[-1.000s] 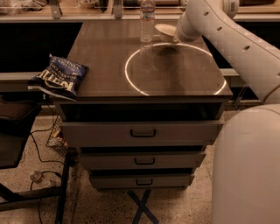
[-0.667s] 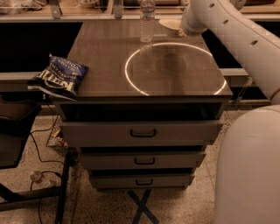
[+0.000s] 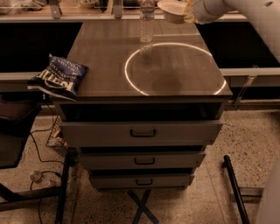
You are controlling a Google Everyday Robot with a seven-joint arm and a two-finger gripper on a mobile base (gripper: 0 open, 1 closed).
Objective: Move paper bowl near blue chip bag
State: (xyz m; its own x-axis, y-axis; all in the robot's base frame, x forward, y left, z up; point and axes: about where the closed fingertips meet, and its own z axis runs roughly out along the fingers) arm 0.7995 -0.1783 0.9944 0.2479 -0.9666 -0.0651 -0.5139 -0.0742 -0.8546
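We see the tool (image 3: 188, 12) at the far right corner of the worktop (image 3: 105, 57), at the end of the white arm (image 3: 227, 6) that comes in from the upper right. It is clenched on the right rim of the paper bowl (image 3: 173, 11). The bowl hangs upright, mouth up, just left of the tool and raised above the far edge of the worktop. Nothing else touches the bowl.

The blue chip bag (image 3: 59, 76) lies flat at the near left corner of the worktop, well apart from the bowl and diagonally across from it. Its white lettering faces up, and part of the bag sticks out over the left edge.

A clear plastic water bottle (image 3: 147, 22) stands upright near the far edge, just left of the bowl and apart from it. It is the one thing on the worktop that stands on the bag's side of the bowl. A bright ring of light (image 3: 125, 70) marks the right half of the worktop. The bottle stands at its far left rim, and a dim shadow (image 3: 166, 83) sits inside it. The bag lies outside the ring, to its left.

Below the worktop we see three grey drawers (image 3: 100, 131) stacked one under another, each with a dark handle. Black cables (image 3: 37, 148) trail over the speckled floor (image 3: 245, 144) to the left of the drawers.
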